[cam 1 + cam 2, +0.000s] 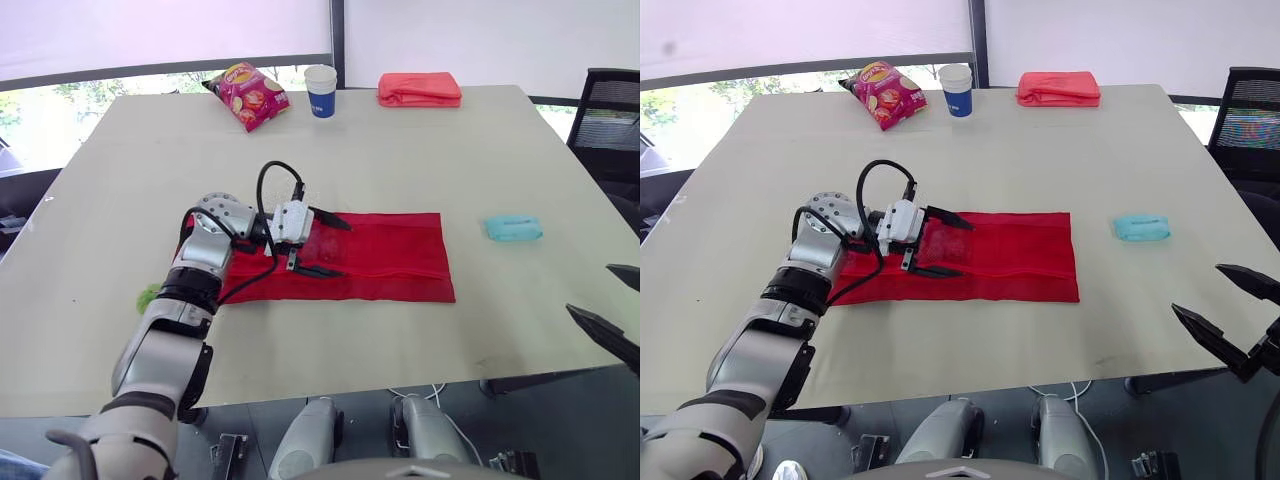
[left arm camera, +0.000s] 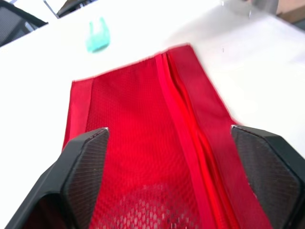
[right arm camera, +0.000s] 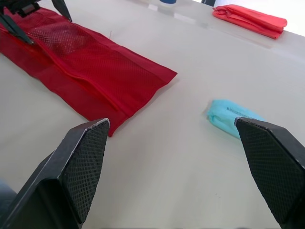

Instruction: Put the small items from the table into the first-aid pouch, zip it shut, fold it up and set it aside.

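The red mesh first-aid pouch (image 1: 390, 255) lies flat and unfolded in the middle of the table, its zipper (image 2: 183, 119) running along its length. My left gripper (image 1: 335, 248) hovers open over the pouch's middle, one finger on each side of the zipper line. Something pale shows faintly through the mesh between the fingers. A small teal packet (image 1: 513, 228) lies on the table right of the pouch. A small green item (image 1: 148, 296) peeks out beside my left forearm. My right gripper (image 1: 1198, 290) is open and holds nothing, near the table's front right edge, short of the teal packet (image 3: 228, 117).
At the far edge stand a pink snack bag (image 1: 248, 95), a blue and white paper cup (image 1: 320, 90) and a folded orange-red pouch (image 1: 419, 89). A black chair (image 1: 610, 110) stands off the table's right side.
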You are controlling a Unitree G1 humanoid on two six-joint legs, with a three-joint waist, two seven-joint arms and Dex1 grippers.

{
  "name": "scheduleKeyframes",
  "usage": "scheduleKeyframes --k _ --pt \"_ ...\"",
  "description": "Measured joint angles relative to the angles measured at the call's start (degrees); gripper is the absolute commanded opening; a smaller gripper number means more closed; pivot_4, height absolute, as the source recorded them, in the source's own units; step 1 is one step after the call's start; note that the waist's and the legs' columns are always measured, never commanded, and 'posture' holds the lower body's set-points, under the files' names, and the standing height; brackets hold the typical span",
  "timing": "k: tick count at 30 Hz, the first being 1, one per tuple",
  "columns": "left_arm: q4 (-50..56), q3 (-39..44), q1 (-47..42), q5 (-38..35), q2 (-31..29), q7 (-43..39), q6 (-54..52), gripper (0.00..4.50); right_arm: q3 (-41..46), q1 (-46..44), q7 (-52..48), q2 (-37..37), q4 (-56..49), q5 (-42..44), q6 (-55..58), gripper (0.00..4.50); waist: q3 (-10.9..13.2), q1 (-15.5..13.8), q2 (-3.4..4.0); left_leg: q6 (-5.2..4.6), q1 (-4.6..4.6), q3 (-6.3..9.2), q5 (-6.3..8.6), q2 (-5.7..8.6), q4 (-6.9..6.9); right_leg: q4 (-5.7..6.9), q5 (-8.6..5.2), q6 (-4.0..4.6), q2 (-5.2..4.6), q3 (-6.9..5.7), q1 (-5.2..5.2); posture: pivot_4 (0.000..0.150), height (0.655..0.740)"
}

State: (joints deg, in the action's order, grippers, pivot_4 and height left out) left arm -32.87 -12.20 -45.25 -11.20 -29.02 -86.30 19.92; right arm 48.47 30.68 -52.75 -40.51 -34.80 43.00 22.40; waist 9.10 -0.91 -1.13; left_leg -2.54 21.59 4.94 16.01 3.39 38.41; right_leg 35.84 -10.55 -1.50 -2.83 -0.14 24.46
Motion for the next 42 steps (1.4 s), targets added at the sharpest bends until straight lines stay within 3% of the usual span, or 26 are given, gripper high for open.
scheduleKeyframes --k 6,15,30,33,40,42 --pt "7.5 -4.8 5.7 7.3 5.8 10.5 -3.7 4.43 1.4 0.7 4.3 2.1 -0.3 -0.2 0.3 4.5 0.0 0.0 0.04 0.0 -0.02 0.0 0.0 0.01 -0.01 0.01 0.0 0.01 -0.04 0.05 -0.01 0.15 0.7395" --pt "4.8 -7.1 5.8 15.6 8.2 21.5 -5.1 4.43 5.8 3.6 12.6 6.8 -2.6 0.0 1.8 4.5 -0.1 -0.3 0.22 -0.01 -0.02 -0.01 0.01 0.02 -0.01 0.0 -0.1 -0.17 -0.05 0.03 -0.01 0.15 0.7395" --pt "-1.9 -8.1 1.6 16.2 10.3 22.9 -4.3 4.43 6.1 5.5 14.5 7.7 -4.8 0.4 1.9 4.5 -0.2 0.0 0.29 -0.05 -0.04 -0.08 0.03 0.02 -0.01 0.0 -0.13 -0.22 -0.04 0.06 -0.03 0.15 0.7395" --pt "-1.9 -8.1 1.6 16.1 10.1 22.7 -4.4 3.56 6.1 5.5 14.5 7.7 -4.9 0.4 1.8 4.5 -0.2 0.0 0.29 -0.05 -0.05 -0.07 0.03 0.02 -0.01 0.0 -0.13 -0.22 -0.04 0.06 -0.02 0.15 0.7395" --pt "-1.8 -8.1 2.3 15.7 9.2 21.6 -4.6 0.09 5.9 5.0 14.9 7.7 -5.2 0.2 1.8 4.5 -0.2 0.0 0.29 -0.05 -0.05 -0.07 0.03 0.02 -0.01 0.0 -0.13 -0.22 -0.04 0.05 -0.02 0.15 0.7395" --pt "-1.5 -8.0 2.6 15.4 9.1 21.4 -5.0 0.03 5.9 5.0 15.0 7.7 -5.2 0.2 1.8 4.5 -0.2 0.0 0.29 -0.05 -0.04 -0.07 0.03 0.02 -0.01 0.0 -0.13 -0.22 -0.04 0.06 -0.02 0.15 0.7395"
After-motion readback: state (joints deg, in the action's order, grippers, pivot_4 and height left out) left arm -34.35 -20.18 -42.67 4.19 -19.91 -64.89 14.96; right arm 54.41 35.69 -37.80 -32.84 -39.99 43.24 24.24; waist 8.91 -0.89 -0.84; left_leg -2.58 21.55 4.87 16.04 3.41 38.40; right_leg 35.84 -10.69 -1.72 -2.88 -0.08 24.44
